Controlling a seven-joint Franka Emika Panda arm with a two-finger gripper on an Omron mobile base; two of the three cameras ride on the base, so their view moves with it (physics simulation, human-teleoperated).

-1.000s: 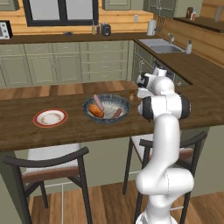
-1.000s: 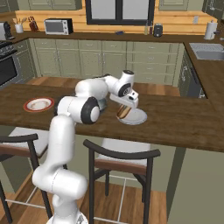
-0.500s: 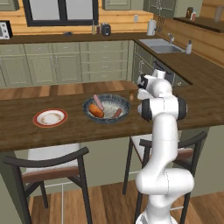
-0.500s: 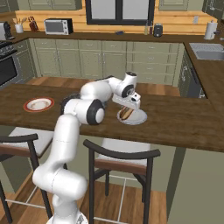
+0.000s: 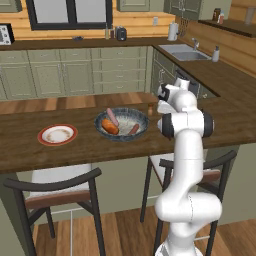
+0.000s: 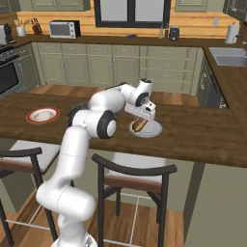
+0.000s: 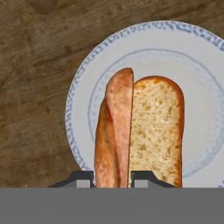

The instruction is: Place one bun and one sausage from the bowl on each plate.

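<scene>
I had the end effector (image 7: pixel 112 177) closed nearly all the way on the long tan bun (image 7: pixel 140 127), pinching it by the near end so the rest hung out over the white plate (image 7: pixel 192 65), which sat on the desk (image 7: pixel 35 87) to the arm's right. In the hand view the bun showed its crumb face beside the brown crust, lying across the plate's middle; I could not tell whether it already rested on the plate or hung just above it. In the right base view the end effector (image 6: pixel 143 117) sat low over that plate (image 6: pixel 155 130), which suited a gentle set-down rather than a drop

The bowl (image 5: pixel 121 123) stood near the desk's middle, holding the rounded orange bun (image 5: pixel 109 127), the pale pink sausage (image 5: pixel 112 117) and the red-brown sausage (image 5: pixel 133 129). The red-rimmed plate (image 5: pixel 57 134) lay well apart to the left, nothing on it. I judged the task was early: one bun being delivered, three items left to move
</scene>
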